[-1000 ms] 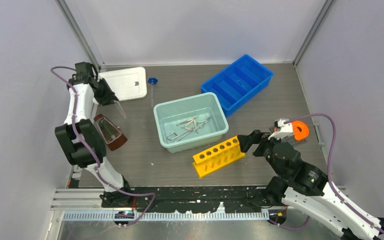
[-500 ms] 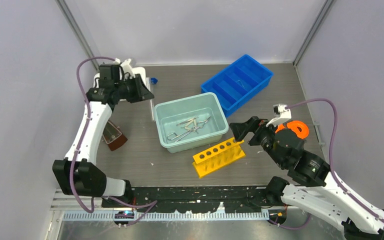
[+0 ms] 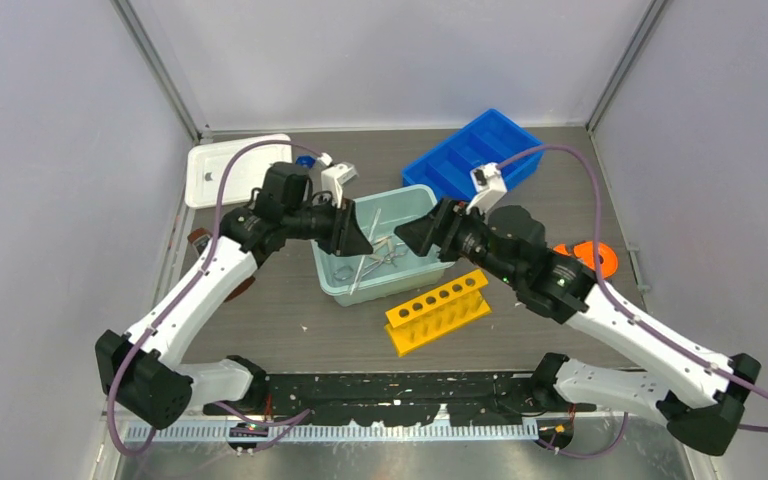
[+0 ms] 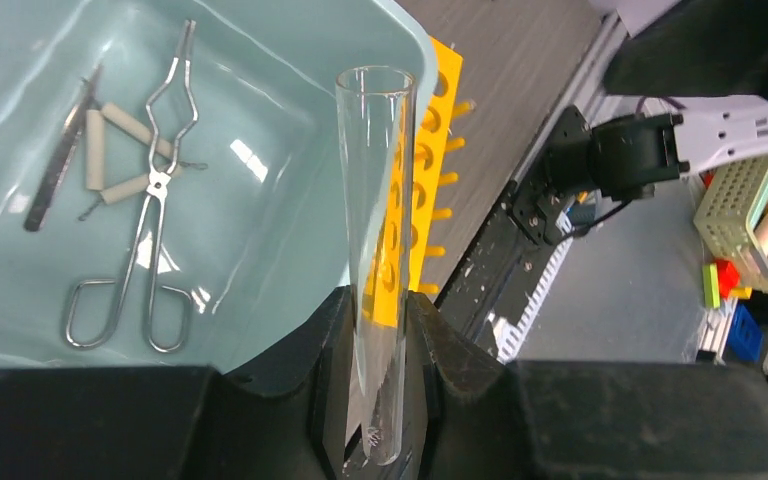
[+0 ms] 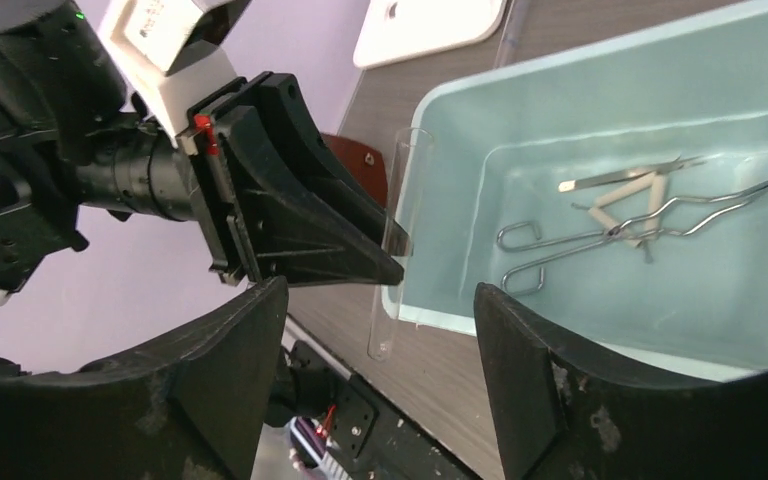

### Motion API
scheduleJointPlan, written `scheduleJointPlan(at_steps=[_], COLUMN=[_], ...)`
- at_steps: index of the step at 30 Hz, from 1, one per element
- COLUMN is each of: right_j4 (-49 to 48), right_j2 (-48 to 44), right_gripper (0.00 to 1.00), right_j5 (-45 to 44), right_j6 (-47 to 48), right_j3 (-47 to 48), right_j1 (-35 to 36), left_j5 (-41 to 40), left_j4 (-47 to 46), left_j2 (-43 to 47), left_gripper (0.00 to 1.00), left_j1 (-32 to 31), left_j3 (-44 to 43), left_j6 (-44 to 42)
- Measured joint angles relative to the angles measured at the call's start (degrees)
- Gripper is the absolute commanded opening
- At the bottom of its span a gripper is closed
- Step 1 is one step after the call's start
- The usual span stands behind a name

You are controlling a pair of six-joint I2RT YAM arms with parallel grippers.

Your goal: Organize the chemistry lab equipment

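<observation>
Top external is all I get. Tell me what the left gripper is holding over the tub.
Observer: In the left wrist view, the left gripper is shut on a clear test tube, its open mouth pointing away from the gripper.
Operator: Report the right gripper.
Observer: In its own wrist view, the right gripper is open. Its fingers are still short of the tube and neither touches it.
Operator: List the tub's contents.
Observer: The left wrist view shows crucible tongs, a wire triangle with white sleeves and a slim metal tool on the floor of the tub.
</observation>
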State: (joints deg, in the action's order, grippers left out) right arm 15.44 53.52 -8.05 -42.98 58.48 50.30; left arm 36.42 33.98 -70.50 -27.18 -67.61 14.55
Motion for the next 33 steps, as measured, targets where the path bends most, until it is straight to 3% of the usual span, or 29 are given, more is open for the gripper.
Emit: scheduleJointPlan(at_steps=[6,15,27,33], right_j4=[-2.14,-7.80,-9.66,-11.15], right_j2=[6.56,8.46,13.86,15.96], right_gripper=[0.64,0.54,0.51,0.38], right_j5=[4.09,5.25,4.22,4.87], right_j6=[-3.37,-6.93,-9.14,-9.86], right_j3=[0.02,-0.31,-0.31,-0.31], right_j1=[0.00,0.00,0.00,0.00], left_j5=[1.05,2.75,4.39,4.39], left_j4=[0.15,0.17,0.09,0.07], left_j2=[0.31,3.52,3.93,4.17], left_gripper=[0.20,0.20,0.20,0.20], left_j1=[-1.81,-2.71,-3.82,-3.82], left_j3=[1.86,4.15,4.85,4.98], left_j6=[-2.03,-3.45,-3.45,-3.48])
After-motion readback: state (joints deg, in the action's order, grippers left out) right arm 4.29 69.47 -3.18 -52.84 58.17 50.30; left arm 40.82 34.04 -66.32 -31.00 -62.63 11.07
